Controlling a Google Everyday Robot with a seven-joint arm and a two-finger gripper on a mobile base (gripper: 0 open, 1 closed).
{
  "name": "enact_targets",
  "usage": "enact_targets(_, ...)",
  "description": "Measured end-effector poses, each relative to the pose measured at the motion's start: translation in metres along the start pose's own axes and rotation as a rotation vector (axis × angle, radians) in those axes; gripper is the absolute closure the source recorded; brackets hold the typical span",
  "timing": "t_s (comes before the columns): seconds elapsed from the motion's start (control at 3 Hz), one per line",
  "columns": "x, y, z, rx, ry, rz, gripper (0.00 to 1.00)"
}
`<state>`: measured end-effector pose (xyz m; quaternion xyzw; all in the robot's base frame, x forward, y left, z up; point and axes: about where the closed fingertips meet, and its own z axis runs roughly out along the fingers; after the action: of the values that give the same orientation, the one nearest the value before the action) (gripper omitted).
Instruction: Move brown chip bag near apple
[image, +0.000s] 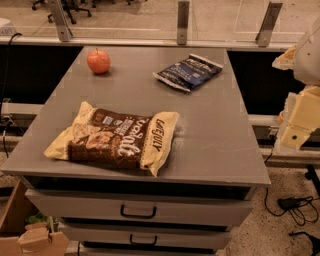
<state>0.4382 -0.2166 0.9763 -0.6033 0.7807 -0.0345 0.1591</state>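
Observation:
The brown chip bag (116, 136) lies flat at the front left of the grey cabinet top (215, 125), dark brown in the middle with cream-yellow ends. The apple (98, 61), small and red-orange, stands at the far left corner, well apart from the bag. My gripper (296, 131) hangs at the right edge of the view, off the cabinet's right side and well above its top. It is far from both the bag and the apple and touches nothing on the cabinet.
A smaller dark blue bag (188, 71) lies at the back right of the top. Drawers (137, 210) sit below the front edge. A railing with metal posts (183, 22) runs behind the cabinet. Cables (295, 205) lie on the floor at right.

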Motion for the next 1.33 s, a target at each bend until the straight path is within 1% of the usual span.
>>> enact_targets(0.33, -0.001, 0.0, 0.0, 0.002, -0.001, -0.001, 0.0)
enact_targets(0.67, -0.04, -0.007, 0.019, -0.034, -0.088, -0.073, 0.0)
enact_targets(1.0, -0.101, 0.006, 0.055, -0.143, -0.207, -0.177, 0.0)
enact_targets(1.33, -0.157, 0.034, 0.083, -0.242, -0.307, -0.291, 0.0)
